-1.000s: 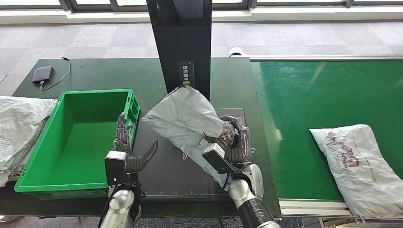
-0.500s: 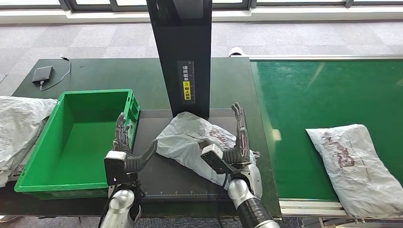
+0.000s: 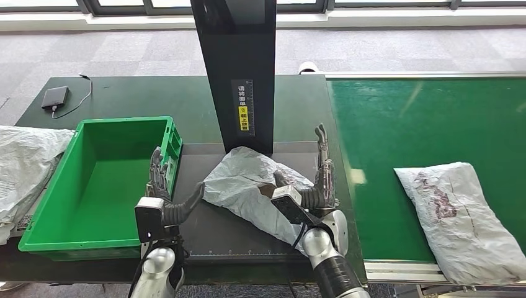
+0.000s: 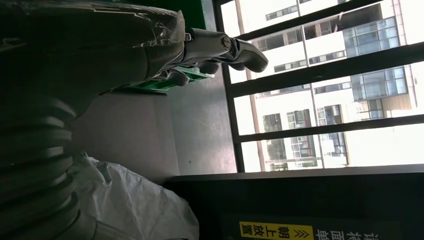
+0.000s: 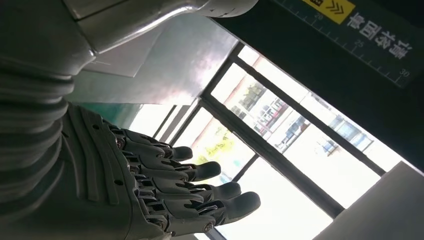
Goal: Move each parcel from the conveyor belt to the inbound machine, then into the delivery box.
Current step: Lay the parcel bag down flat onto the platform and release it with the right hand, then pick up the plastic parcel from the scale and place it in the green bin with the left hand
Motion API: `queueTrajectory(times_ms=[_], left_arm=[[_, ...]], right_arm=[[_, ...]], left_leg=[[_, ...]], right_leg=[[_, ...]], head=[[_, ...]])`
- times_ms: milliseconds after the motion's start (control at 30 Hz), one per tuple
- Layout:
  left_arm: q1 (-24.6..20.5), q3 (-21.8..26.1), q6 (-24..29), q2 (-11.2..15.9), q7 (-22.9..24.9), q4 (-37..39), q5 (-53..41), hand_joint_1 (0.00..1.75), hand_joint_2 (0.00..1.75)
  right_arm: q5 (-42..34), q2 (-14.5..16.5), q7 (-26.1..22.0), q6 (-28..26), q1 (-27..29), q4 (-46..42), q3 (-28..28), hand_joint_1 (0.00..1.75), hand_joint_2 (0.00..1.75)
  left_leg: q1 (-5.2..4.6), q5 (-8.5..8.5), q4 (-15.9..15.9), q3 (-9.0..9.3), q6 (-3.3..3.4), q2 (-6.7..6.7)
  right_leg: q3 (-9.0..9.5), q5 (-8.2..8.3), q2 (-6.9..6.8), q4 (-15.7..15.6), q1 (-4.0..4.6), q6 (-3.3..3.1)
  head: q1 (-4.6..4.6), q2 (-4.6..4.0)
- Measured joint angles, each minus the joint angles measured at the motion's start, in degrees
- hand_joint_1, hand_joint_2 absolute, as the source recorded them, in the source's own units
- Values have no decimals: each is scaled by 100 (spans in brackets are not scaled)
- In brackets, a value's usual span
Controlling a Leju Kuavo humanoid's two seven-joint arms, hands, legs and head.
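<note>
Grey parcel (image 3: 251,186) lies on the inbound machine (image 3: 211,217) platform under its scanner; right robot hand (image 3: 319,180) released, left robot hand (image 3: 164,186) spread empty beside the delivery box (image 3: 93,180).

parcel (image 3: 248,186): crinkled grey plastic | bin (image 3: 99,186): glossy green plastic
</note>
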Motion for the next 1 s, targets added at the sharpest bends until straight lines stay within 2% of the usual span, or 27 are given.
queueTrajectory(times_ms=[133,233,333,433,567,667,867,1000], left_arm=[[-5,-180,-396,3,0,-210,50,0,175],[-49,-536,-827,21,-2,-394,35,0,175],[-126,-932,-980,36,-2,-414,-151,0,175],[-241,-1271,-850,42,-1,-121,-591,0,175],[-496,-1539,-510,29,22,660,-1286,0,175],[-702,-1621,-399,-4,142,1139,-1551,0,175],[-1072,-1673,-148,-91,683,2044,-2188,0,175],[-1210,-1673,-77,-136,780,2421,-2321,0,175]], right_arm=[[-465,-22,-259,-2,111,-455,-57,0,175],[-774,-41,-318,-2,217,-985,-63,0,175],[-986,-62,-320,-1,329,-1549,-62,0,175],[-1103,-80,-322,0,438,-2118,-54,0,175],[-1104,-108,-323,1,579,-2761,-6,0,175],[-1103,-120,-323,2,642,-3060,17,0,175],[-1145,-131,-322,4,680,-3328,79,0,175],[-1167,-133,-322,4,691,-3395,87,0,175]], left_leg=[[-1,0,1,-2,0,-1],[-4,0,1,-3,1,-2],[-8,-1,1,-3,2,-2],[-10,-2,2,-2,3,0],[-9,-2,1,-2,2,3],[-9,-2,1,-2,2,4],[-9,-2,1,-3,2,4],[-9,-2,1,-4,2,4]], right_leg=[[0,0,-1,0,-1,0],[-1,0,-2,0,-4,0],[-3,0,-2,0,-7,1],[-5,0,-1,-1,-9,1],[-8,0,2,0,-8,1],[-7,1,2,0,-8,1],[-6,1,2,0,-8,1],[-7,1,2,0,-8,1]], head=[[1,0],[1,-1],[0,-1],[1,0],[1,1],[1,1],[2,-1],[2,-1]])
